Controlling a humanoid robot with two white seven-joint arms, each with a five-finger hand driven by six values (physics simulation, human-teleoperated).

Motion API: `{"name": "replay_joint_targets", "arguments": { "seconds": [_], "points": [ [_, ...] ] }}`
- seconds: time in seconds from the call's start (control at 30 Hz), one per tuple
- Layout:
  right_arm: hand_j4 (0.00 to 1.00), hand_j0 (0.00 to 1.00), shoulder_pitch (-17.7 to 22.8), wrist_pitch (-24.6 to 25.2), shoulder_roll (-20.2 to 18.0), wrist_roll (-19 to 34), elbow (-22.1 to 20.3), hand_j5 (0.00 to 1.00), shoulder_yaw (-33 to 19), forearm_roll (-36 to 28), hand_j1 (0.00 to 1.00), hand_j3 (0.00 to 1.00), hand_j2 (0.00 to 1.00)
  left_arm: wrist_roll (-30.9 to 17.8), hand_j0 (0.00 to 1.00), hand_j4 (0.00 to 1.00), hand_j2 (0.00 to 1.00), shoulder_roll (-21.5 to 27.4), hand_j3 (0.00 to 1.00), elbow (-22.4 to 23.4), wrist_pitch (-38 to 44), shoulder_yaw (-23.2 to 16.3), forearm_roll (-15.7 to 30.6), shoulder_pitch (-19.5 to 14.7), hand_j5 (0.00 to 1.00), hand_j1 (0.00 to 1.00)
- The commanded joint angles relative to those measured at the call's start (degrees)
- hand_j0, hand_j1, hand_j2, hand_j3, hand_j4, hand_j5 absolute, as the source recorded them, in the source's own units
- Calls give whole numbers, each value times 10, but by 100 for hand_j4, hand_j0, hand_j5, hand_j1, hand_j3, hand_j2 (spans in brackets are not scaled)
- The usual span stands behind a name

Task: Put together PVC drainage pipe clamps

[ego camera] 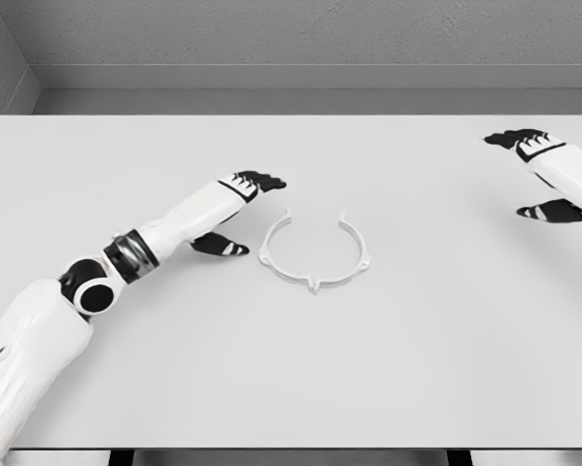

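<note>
Left robot hand point(234, 212) open beside pipe clamp point(316, 254), empty

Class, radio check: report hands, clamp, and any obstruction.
Left hand open, just left of clamp ring, not touching. Right hand open, far right. Ring flat on table, nothing blocking.

Clamp point(315, 254) right of left hand point(234, 214)

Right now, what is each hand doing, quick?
Left hand: open, holding nothing, just left of the pipe clamp.
Right hand: open, holding nothing, at the table's far right.
</note>
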Motion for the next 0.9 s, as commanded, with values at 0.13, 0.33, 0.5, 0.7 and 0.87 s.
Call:
{"name": "replay_joint_targets", "arguments": {
  "seconds": [0.13, 0.33, 0.5, 0.7, 0.87],
  "points": [
    [100, 100, 33, 1, 29, -3, -39, 100, -105, -9, 100, 100, 100, 1, 100, 100, 100, -6, 100, 1, 0, -1, 4, 0, 100, 100],
    [100, 100, 40, 1, 57, 0, -32, 100, -102, -9, 100, 100, 100, 0, 100, 100, 100, -15, 100, 0, 0, -1, 4, 1, 100, 100],
    [100, 100, 40, 1, 64, -1, -39, 100, -99, -9, 100, 100, 100, 0, 100, 100, 100, -19, 100, 0, 0, -1, 3, 2, 100, 100],
    [100, 100, 39, 1, 70, -2, -73, 100, -88, -9, 100, 100, 100, 0, 100, 100, 100, -24, 100, 0, 0, -1, -3, 2, 100, 100],
    [100, 100, 39, 1, 70, -2, -73, 100, -86, -9, 100, 100, 100, 0, 100, 100, 100, -28, 100, 0, 0, 0, -5, 2, 100, 100]
  ]
}}
